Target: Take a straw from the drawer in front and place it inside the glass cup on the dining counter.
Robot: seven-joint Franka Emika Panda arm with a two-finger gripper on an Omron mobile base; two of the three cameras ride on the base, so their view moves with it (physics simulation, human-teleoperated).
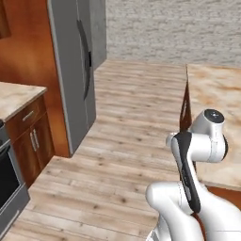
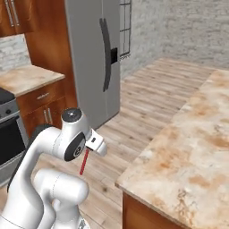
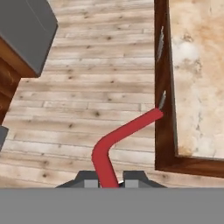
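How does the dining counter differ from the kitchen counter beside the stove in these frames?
The dining counter is a broad island standing free on the wood floor; the kitchen counter is a smaller top set against the wall by the fridge. The dining counter's rust patches are stronger; the kitchen counter looks paler and more even. The kitchen counter shows a drawer and doors below; the dining counter shows handles there. Both have beige marble tops on reddish wood.
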